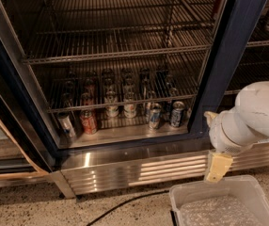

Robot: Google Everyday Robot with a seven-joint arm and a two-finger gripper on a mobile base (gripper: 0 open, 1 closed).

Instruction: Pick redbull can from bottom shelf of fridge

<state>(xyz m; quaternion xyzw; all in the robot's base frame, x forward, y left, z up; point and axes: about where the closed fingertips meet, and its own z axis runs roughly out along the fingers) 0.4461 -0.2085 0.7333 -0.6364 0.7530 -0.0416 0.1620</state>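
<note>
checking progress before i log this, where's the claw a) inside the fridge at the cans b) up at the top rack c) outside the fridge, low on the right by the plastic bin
c: the claw hangs outside the fridge, in front of its steel base by the bin, not reaching the redbull can.
</note>
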